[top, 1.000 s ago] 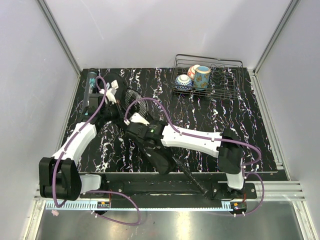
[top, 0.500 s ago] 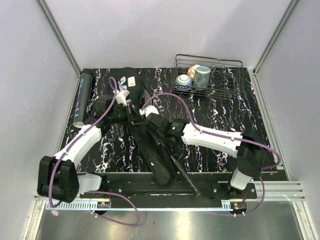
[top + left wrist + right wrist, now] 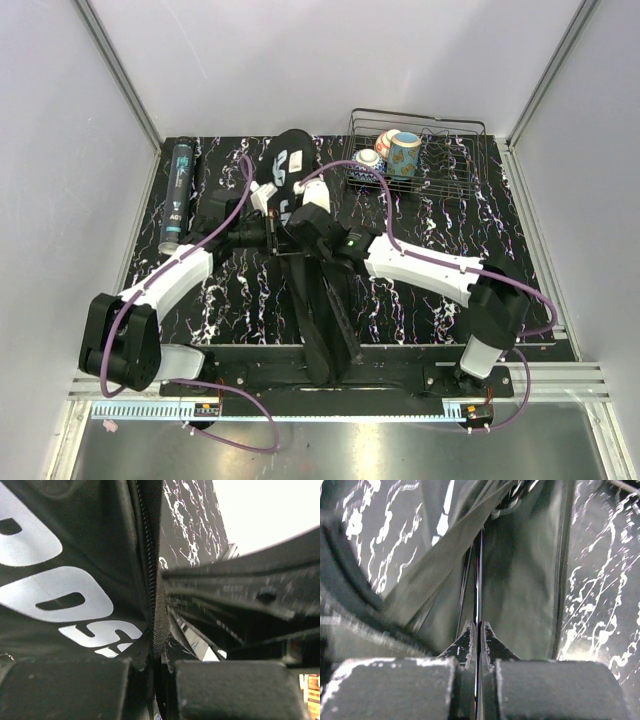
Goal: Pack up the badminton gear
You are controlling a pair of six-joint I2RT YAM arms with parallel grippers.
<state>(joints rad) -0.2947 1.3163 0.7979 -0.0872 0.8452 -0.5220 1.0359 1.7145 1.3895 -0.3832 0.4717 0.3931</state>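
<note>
Pinching the zipper (image 3: 151, 580) edge of the bag (image 3: 60, 580), the left gripper (image 3: 156, 655) has its fingers pressed together. Its wrist view shows the zipper teeth and the big white letters. The right gripper (image 3: 480, 630) is clamped on a thin dark fold of the bag, which only its own wrist view shows. From above, the long black bag lies along the middle of the table (image 3: 450, 220) between both arms. Its rounded printed end is near the wire basket (image 3: 460, 160). The tube (image 3: 177, 195) lies at the left edge.

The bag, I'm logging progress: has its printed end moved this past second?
Yes. On the bag, the printed end swung right, closer to the wire basket.
</note>
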